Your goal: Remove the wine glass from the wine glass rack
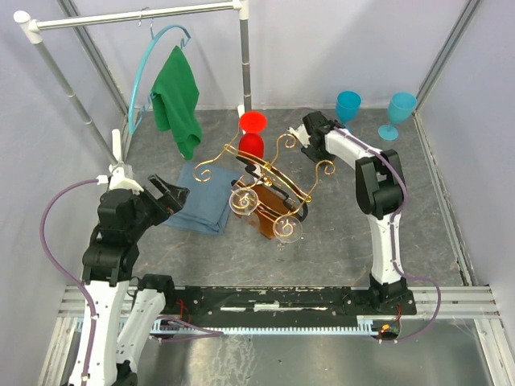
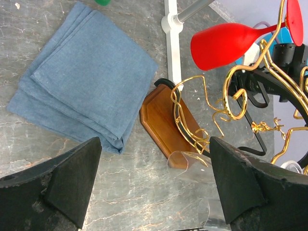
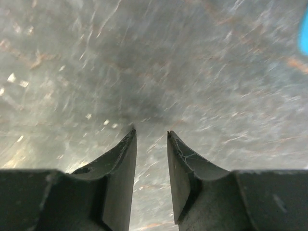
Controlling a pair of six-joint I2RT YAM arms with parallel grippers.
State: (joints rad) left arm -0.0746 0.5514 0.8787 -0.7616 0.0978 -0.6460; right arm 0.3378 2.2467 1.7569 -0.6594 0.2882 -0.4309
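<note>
The wine glass rack, a gold wire frame on a brown wooden base, stands mid-table. A red wine glass hangs upside down at its back end and shows in the left wrist view as the red wine glass. Two clear wine glasses hang at its front. My left gripper is wide open to the rack's left, with a clear glass near its right finger. My right gripper is just behind the rack. Its fingers stand a little apart over bare table and hold nothing.
A folded blue cloth lies left of the rack. Two blue glasses stand at the back right. A white clothes rail with a green cloth and a blue hanger occupies the back left.
</note>
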